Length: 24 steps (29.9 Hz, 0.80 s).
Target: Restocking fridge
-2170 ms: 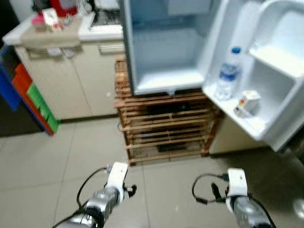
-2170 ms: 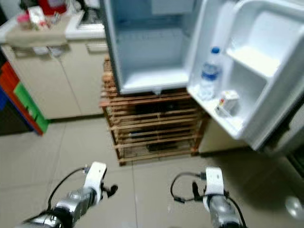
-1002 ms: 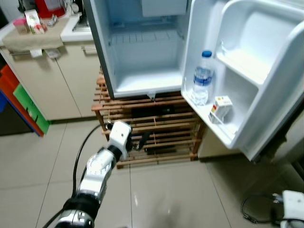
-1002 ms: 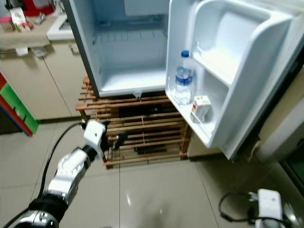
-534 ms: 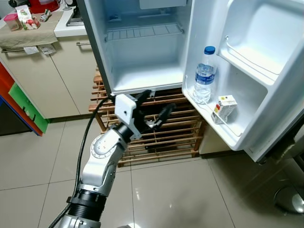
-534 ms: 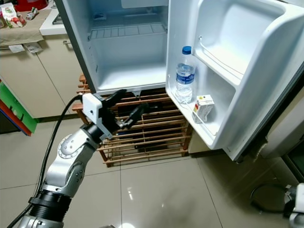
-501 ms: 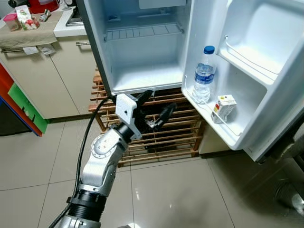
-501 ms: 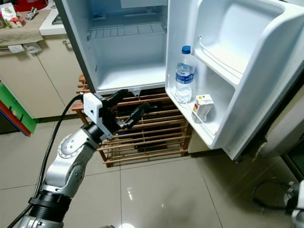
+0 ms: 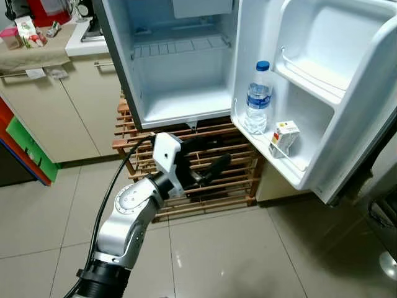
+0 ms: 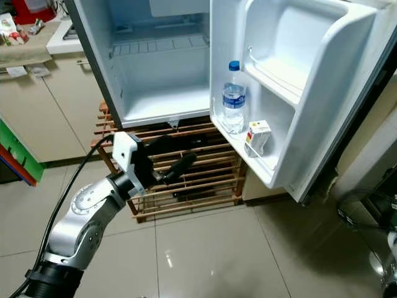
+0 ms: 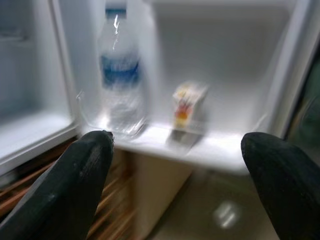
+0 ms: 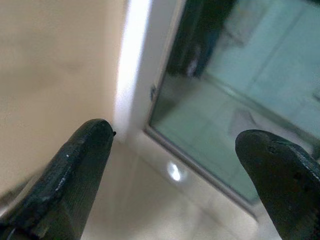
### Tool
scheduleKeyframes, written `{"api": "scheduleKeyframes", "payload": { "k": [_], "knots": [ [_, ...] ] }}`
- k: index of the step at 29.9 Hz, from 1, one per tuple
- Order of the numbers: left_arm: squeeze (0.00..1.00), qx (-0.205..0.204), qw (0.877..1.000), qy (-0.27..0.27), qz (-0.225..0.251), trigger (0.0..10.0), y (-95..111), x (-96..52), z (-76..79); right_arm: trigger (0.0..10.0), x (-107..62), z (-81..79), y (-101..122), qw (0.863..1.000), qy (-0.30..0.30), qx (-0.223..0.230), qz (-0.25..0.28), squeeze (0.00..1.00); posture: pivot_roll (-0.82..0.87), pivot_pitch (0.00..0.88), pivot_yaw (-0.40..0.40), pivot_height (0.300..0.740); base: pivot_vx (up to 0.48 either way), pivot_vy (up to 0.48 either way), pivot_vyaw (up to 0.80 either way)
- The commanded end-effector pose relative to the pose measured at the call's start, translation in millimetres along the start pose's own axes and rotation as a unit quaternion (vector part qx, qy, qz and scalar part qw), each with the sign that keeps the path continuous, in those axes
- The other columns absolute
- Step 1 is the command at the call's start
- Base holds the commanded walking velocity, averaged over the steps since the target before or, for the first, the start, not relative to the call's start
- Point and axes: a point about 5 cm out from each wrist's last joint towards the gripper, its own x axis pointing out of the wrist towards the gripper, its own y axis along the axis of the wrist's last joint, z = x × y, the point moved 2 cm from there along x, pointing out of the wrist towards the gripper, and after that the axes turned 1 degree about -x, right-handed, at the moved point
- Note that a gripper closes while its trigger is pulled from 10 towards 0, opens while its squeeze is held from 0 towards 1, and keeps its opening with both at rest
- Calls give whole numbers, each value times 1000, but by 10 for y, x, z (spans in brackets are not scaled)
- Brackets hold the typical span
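Two items, a clear plastic water bottle (image 9: 257, 99) and small white carton (image 9: 283, 136), stood on the open white fridge door's (image 9: 347, 118) lower shelf; the left gripper (image 9: 211, 156) hovered wide apart, empty, before the wooden slatted rack (image 9: 239, 180).

The left gripper (image 9: 209, 156), low near the floor earlier, now hangs raised and spread before the wooden rack (image 9: 239, 177), below the fridge (image 9: 180, 74) front edge.
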Motion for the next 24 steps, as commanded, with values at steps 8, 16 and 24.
{"api": "scheduleKeyframes", "payload": {
  "k": [8,16,24],
  "knots": [
    [0,-40,999,9,-24,10000,-177,-106,-78,10000,-17,-390,503,991,56,66,100,0,-190,0,56,740,0,0,0],
    [0,-41,991,41,-118,10000,-697,-363,-171,10000,-160,-687,833,978,99,102,155,0,-171,0,48,740,0,0,0],
    [0,-27,947,156,-280,10000,-1398,-868,-527,10000,-456,-1024,1174,956,170,124,205,0,-172,0,41,740,0,0,0]
  ]
}}
